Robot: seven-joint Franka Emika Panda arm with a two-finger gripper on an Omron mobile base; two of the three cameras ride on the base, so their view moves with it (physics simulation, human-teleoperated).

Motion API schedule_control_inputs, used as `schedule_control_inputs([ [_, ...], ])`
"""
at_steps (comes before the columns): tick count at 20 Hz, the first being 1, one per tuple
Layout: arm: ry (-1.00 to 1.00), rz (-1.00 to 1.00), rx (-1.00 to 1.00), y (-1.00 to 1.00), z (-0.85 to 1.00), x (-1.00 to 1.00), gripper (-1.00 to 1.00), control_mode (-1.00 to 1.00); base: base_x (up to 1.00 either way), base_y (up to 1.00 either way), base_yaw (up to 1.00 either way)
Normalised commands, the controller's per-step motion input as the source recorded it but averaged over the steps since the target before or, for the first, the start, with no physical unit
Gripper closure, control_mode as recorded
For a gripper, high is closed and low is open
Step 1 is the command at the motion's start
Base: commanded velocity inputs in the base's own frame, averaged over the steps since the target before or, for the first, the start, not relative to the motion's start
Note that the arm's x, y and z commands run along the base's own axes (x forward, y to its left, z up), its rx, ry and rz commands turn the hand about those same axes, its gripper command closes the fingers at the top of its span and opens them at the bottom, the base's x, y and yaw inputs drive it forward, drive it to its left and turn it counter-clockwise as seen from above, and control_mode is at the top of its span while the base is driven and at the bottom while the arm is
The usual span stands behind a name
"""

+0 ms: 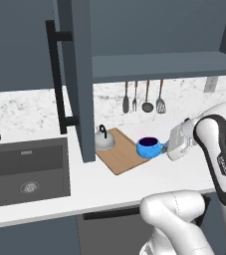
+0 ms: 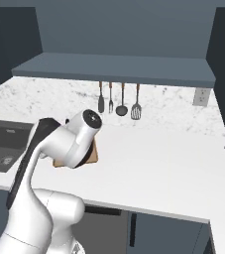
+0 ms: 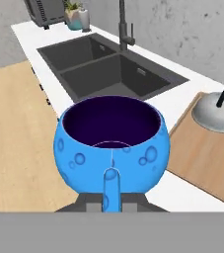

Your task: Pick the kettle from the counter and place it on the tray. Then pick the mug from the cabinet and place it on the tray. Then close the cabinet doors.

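Observation:
In the left base view, my gripper [image 1: 163, 147] is shut on the side handle of the bright blue mug [image 1: 148, 147] and holds it upright at the right edge of the wooden tray [image 1: 120, 158]. The silver kettle [image 1: 104, 141] stands on the tray's far left corner. The hand view shows the mug [image 3: 111, 143] close up with its dark inside empty, my gripper [image 3: 111, 201] on its handle, and the kettle [image 3: 216, 114] on the tray [image 3: 207, 155] to the right. The left cabinet door [image 1: 82, 74] stands open, and the cabinet shelf [image 1: 159, 64] is bare.
A dark sink [image 1: 25, 169] with a faucet [image 3: 126, 24] lies left of the tray. Several utensils [image 1: 144, 97] hang on the backsplash behind it. In the right base view, my arm [image 2: 59, 144] covers most of the tray, and white counter [image 2: 158, 154] stretches to the right.

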Motion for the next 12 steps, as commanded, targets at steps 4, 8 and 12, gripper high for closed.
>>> schedule_control_inputs([
  [4,0.00,0.14,-0.13,-0.01,-0.49,0.47,1.00,-1.00,0.00,0.00,0.00],
  [8,0.00,0.00,-0.15,0.00,-0.45,0.64,1.00,-1.00,0.00,0.00,0.00],
  [12,0.00,0.00,-0.03,0.00,-0.34,0.57,1.00,-1.00,0.00,0.00,0.00],
])
